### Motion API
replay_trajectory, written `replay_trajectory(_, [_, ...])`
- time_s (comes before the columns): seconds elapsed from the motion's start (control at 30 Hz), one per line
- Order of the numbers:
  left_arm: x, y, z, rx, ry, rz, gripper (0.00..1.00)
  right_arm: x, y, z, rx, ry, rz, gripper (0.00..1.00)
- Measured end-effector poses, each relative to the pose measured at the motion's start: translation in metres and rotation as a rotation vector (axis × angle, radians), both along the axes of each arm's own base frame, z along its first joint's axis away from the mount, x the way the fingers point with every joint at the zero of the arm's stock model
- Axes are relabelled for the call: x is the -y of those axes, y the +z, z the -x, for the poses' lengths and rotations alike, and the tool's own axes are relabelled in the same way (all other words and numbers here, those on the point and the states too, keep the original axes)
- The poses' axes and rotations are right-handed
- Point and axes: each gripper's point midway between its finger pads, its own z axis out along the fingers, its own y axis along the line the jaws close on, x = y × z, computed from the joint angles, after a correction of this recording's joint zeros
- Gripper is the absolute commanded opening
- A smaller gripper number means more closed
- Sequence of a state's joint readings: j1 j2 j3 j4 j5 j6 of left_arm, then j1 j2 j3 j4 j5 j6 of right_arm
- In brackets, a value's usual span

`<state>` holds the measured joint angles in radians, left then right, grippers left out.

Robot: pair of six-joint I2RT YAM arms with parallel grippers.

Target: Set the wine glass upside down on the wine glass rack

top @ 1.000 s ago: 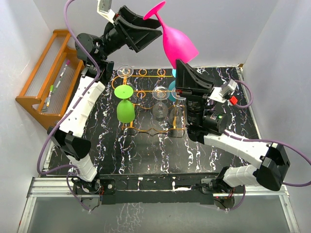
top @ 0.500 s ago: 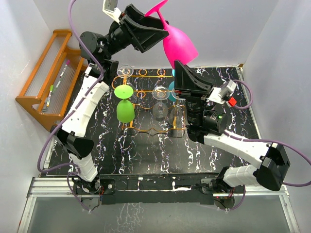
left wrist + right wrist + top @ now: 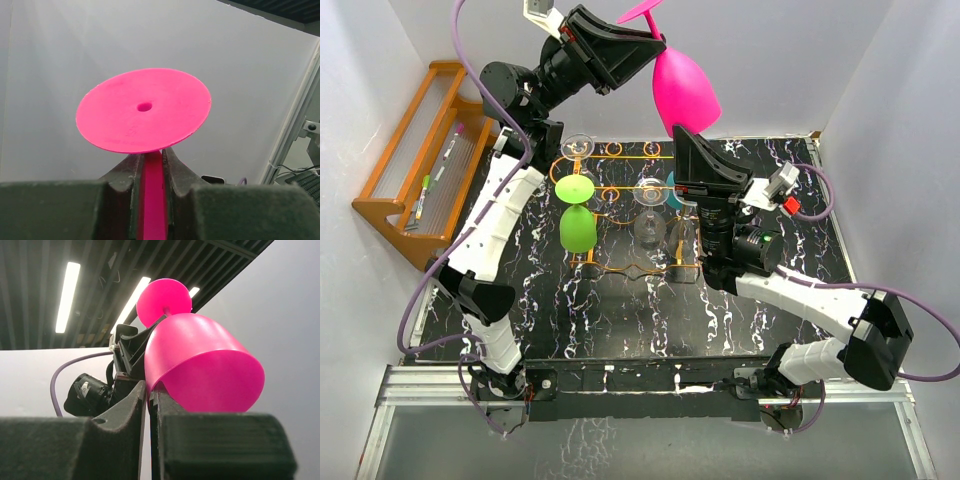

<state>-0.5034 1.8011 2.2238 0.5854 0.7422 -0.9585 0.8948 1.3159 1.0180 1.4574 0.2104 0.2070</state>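
My left pincer pinches the pink wine glass by its stem, bowl down, high above the far side of the rack. My right pincer, nearly pressed together, seems to nip the rim. I'd release the rim first, then lower slowly toward a rail.

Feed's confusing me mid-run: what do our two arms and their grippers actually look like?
The left arm and right arm match: white shells on the links, black joint housings, a purple cable trailing each. The left gripper and right gripper are black, wedge-shaped bodies with dark matte fingers. Near the right wrist sit a small red part and a green light.
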Motion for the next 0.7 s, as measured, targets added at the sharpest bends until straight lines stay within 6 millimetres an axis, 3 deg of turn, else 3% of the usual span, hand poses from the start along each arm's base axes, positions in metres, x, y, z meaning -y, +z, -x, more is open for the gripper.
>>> replay_trajectory(0.33, [0.000,0.001,0.002,0.007,0.000,-0.001,0.00,-0.003,0.000,0.002,-0.003,0.050,-0.011,0.08])
replay_trajectory(0.7, [-0.004,0.008,0.008,0.053,0.014,0.003,0.00,-0.024,-0.002,0.001,0.003,0.148,0.004,0.08])
